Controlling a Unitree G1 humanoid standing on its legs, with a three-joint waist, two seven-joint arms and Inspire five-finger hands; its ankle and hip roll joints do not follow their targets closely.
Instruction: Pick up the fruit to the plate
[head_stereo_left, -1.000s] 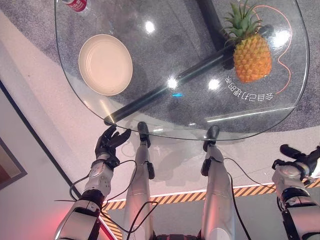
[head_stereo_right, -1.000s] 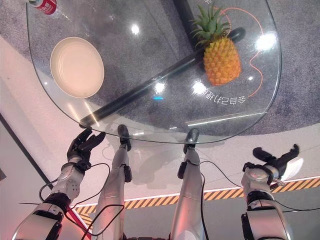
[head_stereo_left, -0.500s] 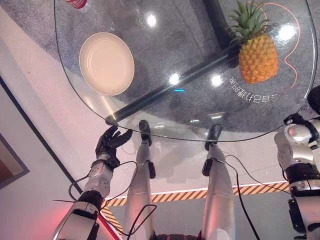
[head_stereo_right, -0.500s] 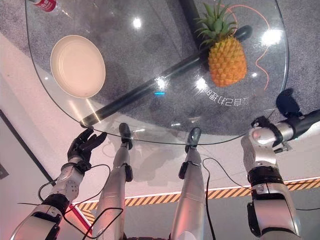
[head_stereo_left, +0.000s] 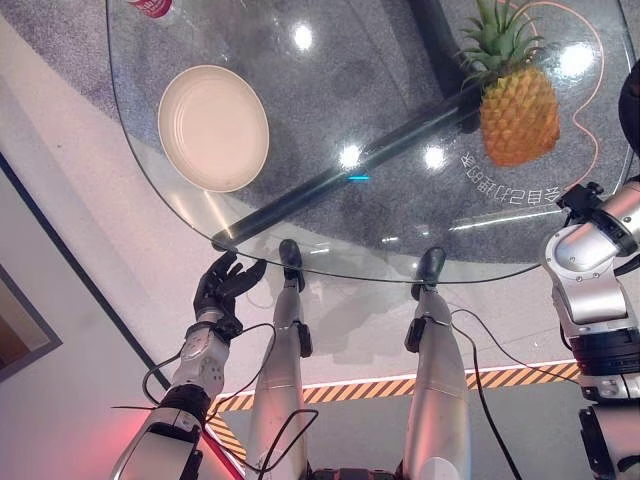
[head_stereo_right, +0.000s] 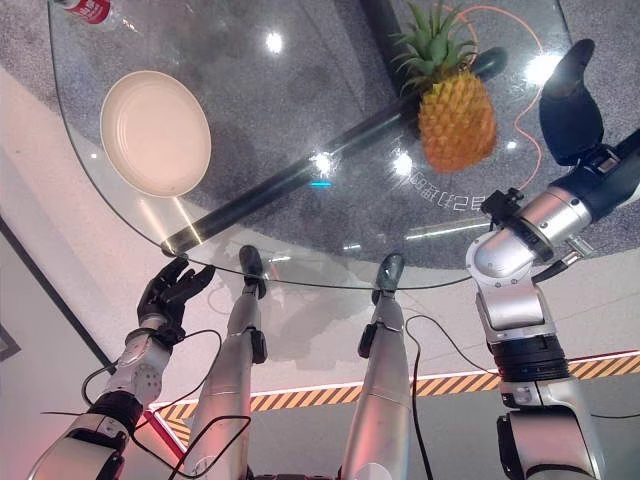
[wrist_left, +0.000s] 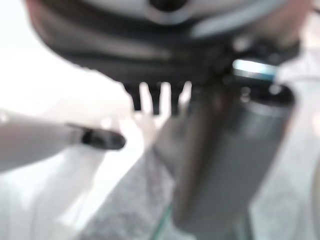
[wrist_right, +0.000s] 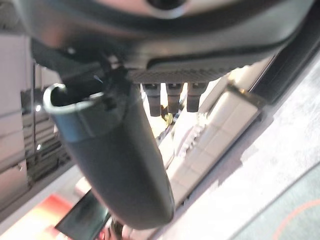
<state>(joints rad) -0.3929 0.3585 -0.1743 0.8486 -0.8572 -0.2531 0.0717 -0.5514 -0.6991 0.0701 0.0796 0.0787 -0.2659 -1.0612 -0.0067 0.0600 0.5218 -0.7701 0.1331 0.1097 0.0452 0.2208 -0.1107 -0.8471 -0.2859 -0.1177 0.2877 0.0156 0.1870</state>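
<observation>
A pineapple (head_stereo_left: 518, 110) with green leaves lies on its side on the round glass table (head_stereo_left: 150, 190), at its far right. Over on the table's left lies a cream plate (head_stereo_left: 213, 128) with nothing in it. My right hand (head_stereo_right: 570, 100) is raised above the table's right edge, a little to the right of the pineapple and apart from it, fingers straight and holding nothing. Down below the table's near left rim, my left hand (head_stereo_left: 222, 288) hangs with relaxed, spread fingers, also holding nothing.
A bottle with a red label (head_stereo_left: 152, 8) stands at the table's far left edge. Through the glass show a dark bar of the table's frame (head_stereo_left: 330, 180), grey carpet and an orange cord (head_stereo_left: 585, 110) behind the pineapple. A striped floor line (head_stereo_left: 350, 390) runs near me.
My right arm has swung up from below the table's near right edge to beside the pineapple. The left hand has stayed where it was. The view has shifted slightly.
</observation>
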